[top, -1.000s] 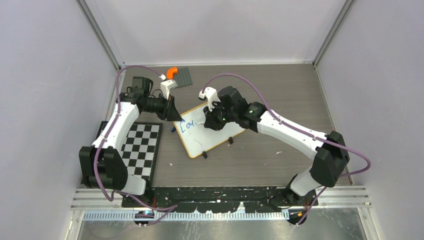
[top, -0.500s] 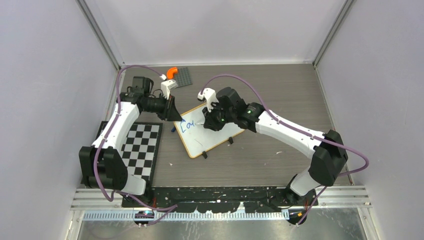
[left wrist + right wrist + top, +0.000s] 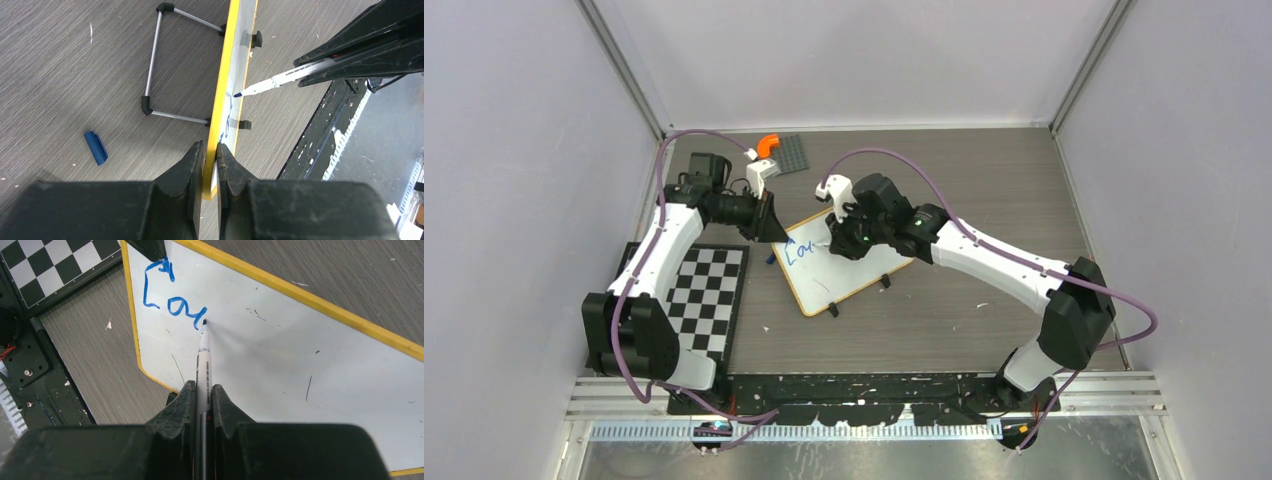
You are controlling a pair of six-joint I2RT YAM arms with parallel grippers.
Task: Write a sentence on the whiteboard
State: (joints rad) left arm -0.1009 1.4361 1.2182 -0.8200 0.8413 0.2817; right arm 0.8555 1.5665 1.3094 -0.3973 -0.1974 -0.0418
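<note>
Grey wood-grain surface fills the floor of a booth with pale lilac walls, and both arms reach in from its near edge. Near the middle sits the small rectangular whiteboard with a yellow rim and rounded corners, turned at a slant, with black clip feet along its near edge.

The left gripper is pinched narrow on the board's yellow edge at the left corner. Its wrist view sees the board edge-on, with a thin metal wire frame with black corner pieces meeting the back of the board. A small blue cap lies on the wood beside that frame.

The right gripper is clamped on a white marker with a dark tip. The tip rests on the board face at the end of the last stroke. The blue handwritten sentence reads only about "Cou", in the board's upper left corner.

Left of the board lies a black-and-white checkerboard mat. At the far edge sits a dark grey studded plate with an orange curved piece beside it.
</note>
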